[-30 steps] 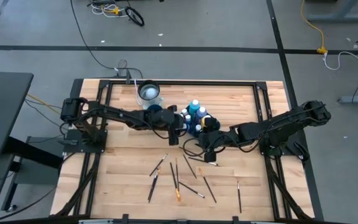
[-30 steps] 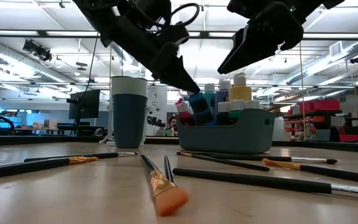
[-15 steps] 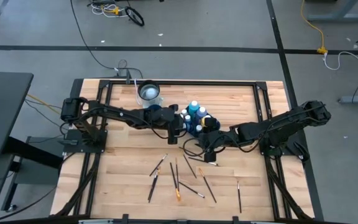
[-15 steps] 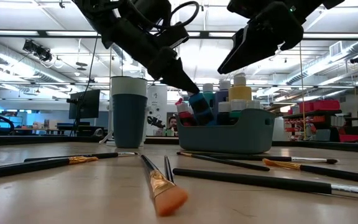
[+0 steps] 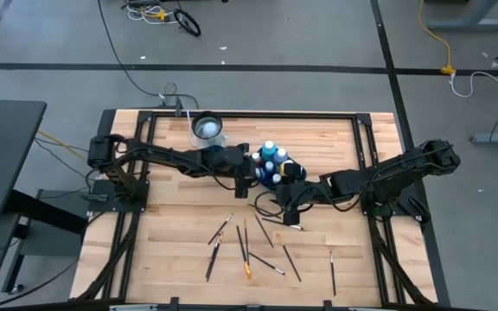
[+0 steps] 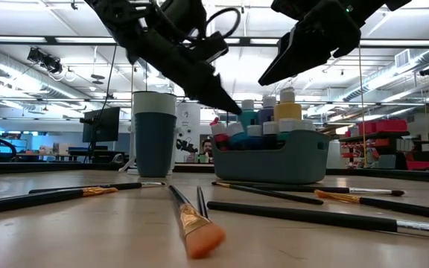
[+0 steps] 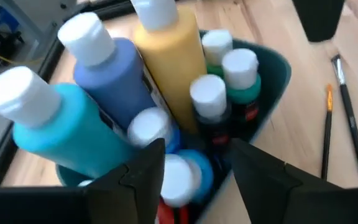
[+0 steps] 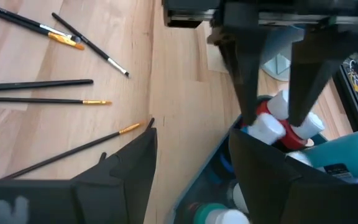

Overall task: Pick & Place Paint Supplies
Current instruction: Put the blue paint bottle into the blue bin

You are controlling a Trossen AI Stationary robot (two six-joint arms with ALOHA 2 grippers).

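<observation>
Our left gripper (image 7: 190, 163) hangs with its fingers (image 7: 148, 163) spread and empty just above the teal tray (image 7: 272, 70), over a blue bottle (image 7: 185, 177) with a pale cap that sits low among the others. Our right gripper (image 8: 191, 149) waits just beside the tray's near side, its fingers (image 8: 132, 155) also parted and holding nothing.

The tray is crowded. A tall teal bottle (image 7: 55, 127), a tall blue bottle (image 7: 114, 74) and a tall yellow bottle (image 7: 169, 56) stand upright, touching one another, with shorter green and dark bottles (image 7: 229, 87) packed beside them. In the low view the caps rise above the tray's rim (image 6: 274, 152), so little open space remains inside.

The dark blue cup (image 6: 154, 134) stands near the tray, on the left arm's side.

Toward the table's near edge, well apart from the tray, the wooden table (image 5: 171, 233) is open, with thin brushes (image 5: 245, 246) scattered over it at different angles, some crossing. One brush (image 5: 332, 270) lies alone nearer the right side.
</observation>
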